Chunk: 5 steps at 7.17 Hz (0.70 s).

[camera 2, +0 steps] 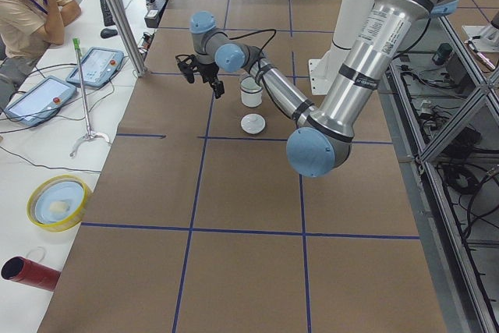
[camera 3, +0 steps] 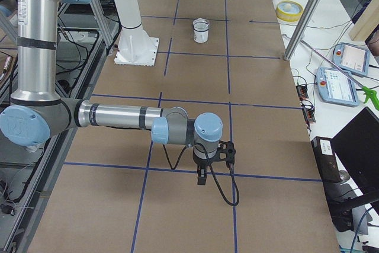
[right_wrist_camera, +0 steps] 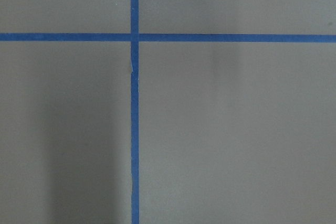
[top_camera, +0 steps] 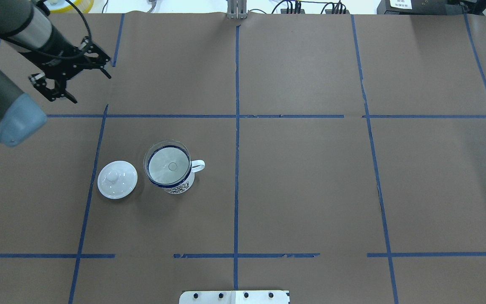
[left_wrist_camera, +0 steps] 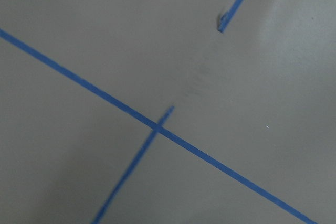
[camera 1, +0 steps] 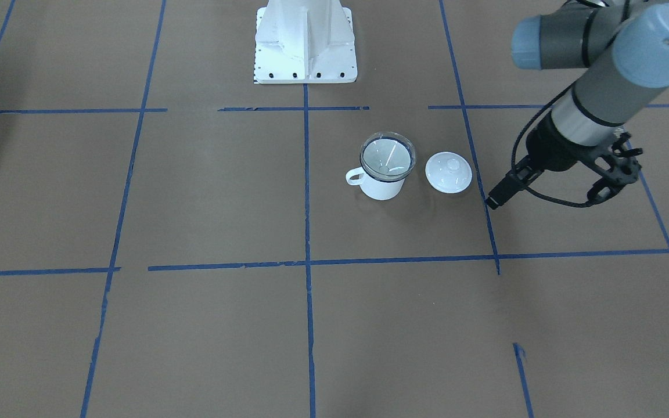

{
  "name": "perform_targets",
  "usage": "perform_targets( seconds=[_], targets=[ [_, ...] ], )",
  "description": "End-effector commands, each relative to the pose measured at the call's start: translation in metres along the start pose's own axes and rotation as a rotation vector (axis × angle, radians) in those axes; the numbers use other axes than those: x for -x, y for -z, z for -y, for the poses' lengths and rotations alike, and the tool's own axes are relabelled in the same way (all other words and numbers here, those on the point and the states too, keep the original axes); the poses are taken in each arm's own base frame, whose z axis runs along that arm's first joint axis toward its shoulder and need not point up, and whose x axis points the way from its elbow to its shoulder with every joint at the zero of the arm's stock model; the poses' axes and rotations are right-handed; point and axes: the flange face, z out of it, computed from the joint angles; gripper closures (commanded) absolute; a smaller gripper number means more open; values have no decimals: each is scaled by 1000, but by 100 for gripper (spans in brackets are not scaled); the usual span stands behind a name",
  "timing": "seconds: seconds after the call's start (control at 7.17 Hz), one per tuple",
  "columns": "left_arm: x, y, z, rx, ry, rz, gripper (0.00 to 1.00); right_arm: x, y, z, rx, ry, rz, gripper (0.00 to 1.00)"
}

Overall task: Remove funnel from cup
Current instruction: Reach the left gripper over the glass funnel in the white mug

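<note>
The white enamel cup (camera 1: 382, 187) with a dark blue rim stands upright on the brown table, also in the overhead view (top_camera: 180, 185). The clear funnel (camera 1: 387, 157) sits in its mouth, its rim well above the cup's rim (top_camera: 168, 165). My left gripper (top_camera: 91, 88) is open and empty, above the table, well away from the cup toward the far left corner; in the front view (camera 1: 543, 200) it is beyond the lid. My right gripper (camera 3: 214, 167) shows only in the right side view, far from the cup; it is open.
A white round knobbed lid (top_camera: 117, 179) lies flat beside the cup, on the side away from its handle, between the cup and my left gripper. The white robot base (camera 1: 305, 46) stands at the table's near edge. Blue tape lines grid the paper.
</note>
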Motion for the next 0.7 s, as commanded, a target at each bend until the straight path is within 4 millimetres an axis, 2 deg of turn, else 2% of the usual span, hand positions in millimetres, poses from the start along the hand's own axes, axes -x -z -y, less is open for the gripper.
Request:
perform_targets(
  seconds=[0.0,0.14,0.28,0.42,0.56],
  targets=[
    [-43,-21,-85,-15,155,29,0,0,0,0,0,0,0,0],
    [-54,-26,-105,-32,192,20,0,0,0,0,0,0,0,0],
    [-66,-32,-112,-55,191,19,0,0,0,0,0,0,0,0],
    [-68,-63,-134,-80,201,78,0,0,0,0,0,0,0,0],
    [-65,-76,-147,-90,199,100,0,0,0,0,0,0,0,0]
  ],
)
